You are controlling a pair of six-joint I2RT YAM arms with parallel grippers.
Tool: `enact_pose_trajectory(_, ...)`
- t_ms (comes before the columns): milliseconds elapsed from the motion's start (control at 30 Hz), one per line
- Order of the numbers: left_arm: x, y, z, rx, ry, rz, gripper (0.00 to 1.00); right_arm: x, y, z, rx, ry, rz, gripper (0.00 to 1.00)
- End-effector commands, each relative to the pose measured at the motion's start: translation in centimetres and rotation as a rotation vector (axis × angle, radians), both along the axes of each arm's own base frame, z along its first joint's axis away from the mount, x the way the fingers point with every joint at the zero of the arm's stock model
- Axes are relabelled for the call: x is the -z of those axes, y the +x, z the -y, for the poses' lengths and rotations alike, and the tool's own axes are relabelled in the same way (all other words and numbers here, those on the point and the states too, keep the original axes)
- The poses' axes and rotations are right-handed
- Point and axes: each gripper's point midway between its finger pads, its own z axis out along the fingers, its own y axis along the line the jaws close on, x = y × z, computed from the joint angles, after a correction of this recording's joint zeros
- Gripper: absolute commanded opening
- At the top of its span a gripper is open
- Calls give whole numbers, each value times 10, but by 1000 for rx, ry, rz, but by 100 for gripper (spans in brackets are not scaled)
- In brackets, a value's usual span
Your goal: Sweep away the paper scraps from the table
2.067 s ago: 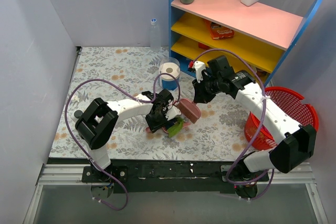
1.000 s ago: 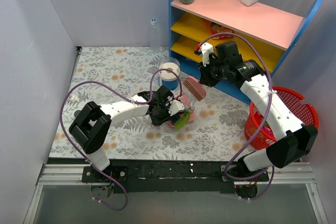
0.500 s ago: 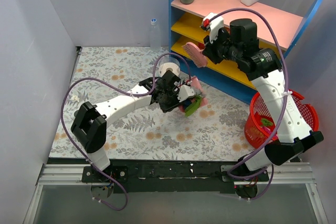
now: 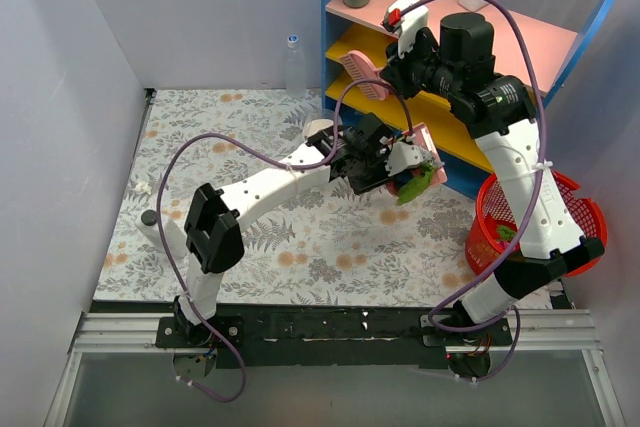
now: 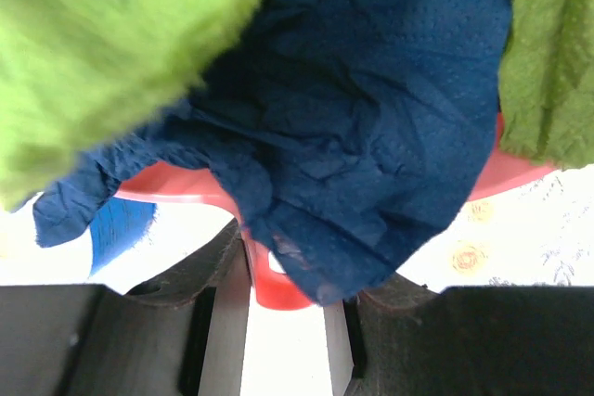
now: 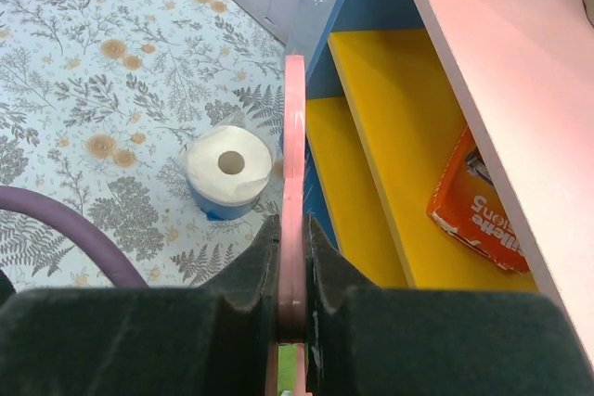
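left end effector [image 4: 378, 161] closed tight on the red dustpan [image 5: 277, 289] handle. paper scraps [image 5: 371, 118], green and dark blue, sit in the pan, held above the bench [image 4: 220, 137]. red basket [image 4: 572, 185] lies to its right and slightly nearer. right end effector [image 6: 290, 261] pinches the pink brush [image 4: 362, 75], up by the shelf.

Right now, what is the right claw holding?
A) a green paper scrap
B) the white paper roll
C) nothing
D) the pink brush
D: in the right wrist view the right claw is clamped on the thin handle of the pink brush, while the paper roll sits below in its blue cup.
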Motion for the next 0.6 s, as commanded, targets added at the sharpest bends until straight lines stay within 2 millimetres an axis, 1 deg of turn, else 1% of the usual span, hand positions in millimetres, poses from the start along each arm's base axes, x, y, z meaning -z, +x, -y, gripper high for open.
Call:
enact_pose_trajectory(0, -25, 8, 12, -8, -21, 53, 0, -37, 0, -2, -7, 76, 89, 1)
enact_pose_trajectory(67, -23, 8, 19, -2, -15, 60, 0, -41, -2, -2, -7, 80, 98, 1)
enact_pose_trajectory(100, -30, 9, 25, 0, -32, 69, 0, -42, -2, -2, -8, 82, 100, 1)
enact_pose_trajectory(133, -32, 13, 26, -15, -25, 90, 0, -43, -3, -1, -6, 84, 102, 1)
enact_pose_trajectory(167, -34, 9, 30, -8, -25, 91, 0, -44, -4, 0, -6, 87, 104, 1)
enact_pose_trajectory(233, -41, 12, 39, -11, -41, 111, 0, -45, -6, -1, -8, 94, 104, 1)
enact_pose_trajectory(300, -43, 11, 46, -6, -48, 120, 0, -45, -9, 1, -8, 95, 105, 1)
enact_pose_trajectory(333, -49, 12, 49, -2, -60, 133, 0, -45, -10, 1, -7, 96, 104, 1)
enact_pose_trajectory(367, -51, 11, 53, -2, -62, 144, 0, -47, -13, 3, -6, 100, 110, 1)
enact_pose_trajectory(400, -53, 11, 56, -1, -67, 153, 0, -44, -14, 4, -4, 96, 104, 1)
enact_pose_trajectory(467, -58, 11, 63, 4, -78, 174, 0, -46, -19, 7, -1, 98, 108, 1)
enact_pose_trajectory(533, -59, 11, 69, 8, -84, 183, 0, -43, -22, 9, -2, 95, 101, 1)
enact_pose_trajectory(567, -63, 8, 73, 14, -96, 192, 0, -44, -26, 10, -6, 97, 103, 1)
